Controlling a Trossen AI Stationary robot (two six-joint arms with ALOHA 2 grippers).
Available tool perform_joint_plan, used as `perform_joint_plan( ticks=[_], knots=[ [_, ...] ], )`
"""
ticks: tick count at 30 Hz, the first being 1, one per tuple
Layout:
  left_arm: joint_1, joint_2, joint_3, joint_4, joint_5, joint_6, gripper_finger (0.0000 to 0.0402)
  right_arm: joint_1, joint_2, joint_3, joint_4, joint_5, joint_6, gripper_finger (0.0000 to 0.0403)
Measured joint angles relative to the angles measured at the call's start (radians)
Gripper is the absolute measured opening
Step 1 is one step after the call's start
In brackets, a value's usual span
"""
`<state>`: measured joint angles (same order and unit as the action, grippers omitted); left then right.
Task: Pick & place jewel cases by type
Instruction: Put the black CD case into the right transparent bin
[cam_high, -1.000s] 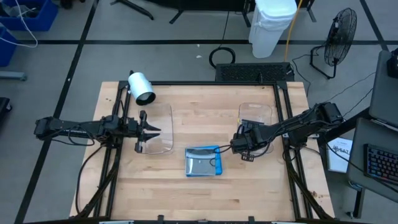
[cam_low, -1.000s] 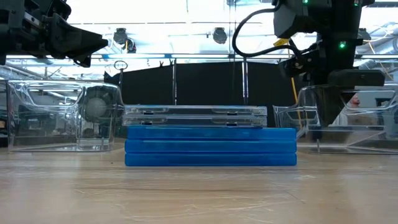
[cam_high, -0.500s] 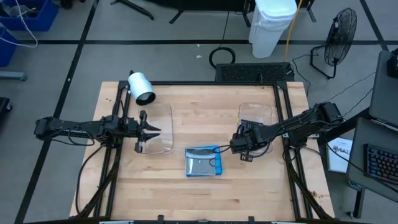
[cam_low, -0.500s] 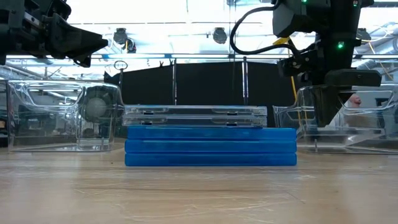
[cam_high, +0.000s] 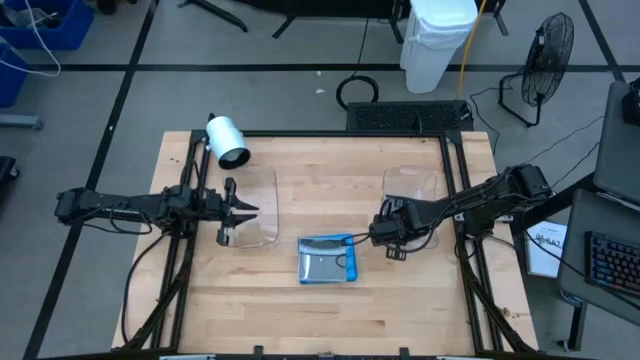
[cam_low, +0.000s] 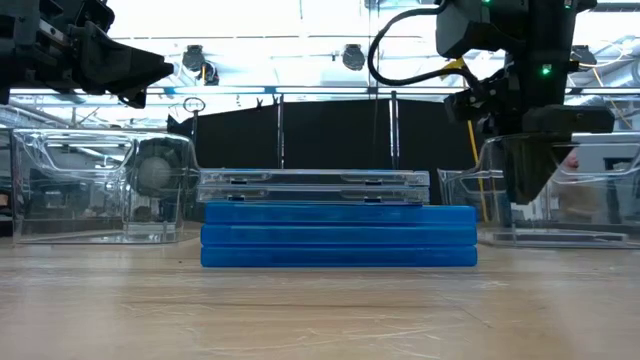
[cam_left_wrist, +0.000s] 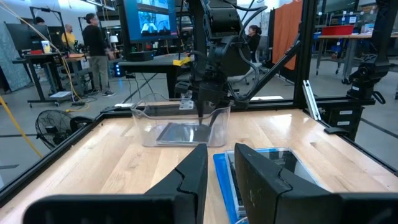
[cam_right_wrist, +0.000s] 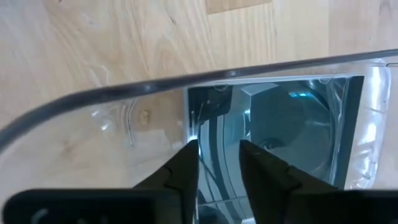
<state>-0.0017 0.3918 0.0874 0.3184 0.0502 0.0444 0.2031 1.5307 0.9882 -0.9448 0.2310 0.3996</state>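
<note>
Jewel cases stacked between tubs

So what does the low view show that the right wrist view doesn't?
Only the low view shows the stack of cases on the table: three blue ones under two clear ones. It also shows the left tub and the left gripper above it. Only the right wrist view shows the dark case lying flat inside the right tub. Both show the right gripper, jaws slightly apart inside that tub.
</note>
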Motion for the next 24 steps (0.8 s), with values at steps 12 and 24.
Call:
perform_joint_plan(
  ticks=[12,24],
  knots=[
    [0.0,0.0,0.0,0.0,0.0,0.0,0.0088,-0.003,-0.014,0.135,-0.097,0.001,-0.02,0.0138],
    [0.0,0.0,0.0,0.0,0.001,0.0,0.0088,0.053,-0.086,0.168,0.378,-0.131,-0.255,0.0133]
  ],
)
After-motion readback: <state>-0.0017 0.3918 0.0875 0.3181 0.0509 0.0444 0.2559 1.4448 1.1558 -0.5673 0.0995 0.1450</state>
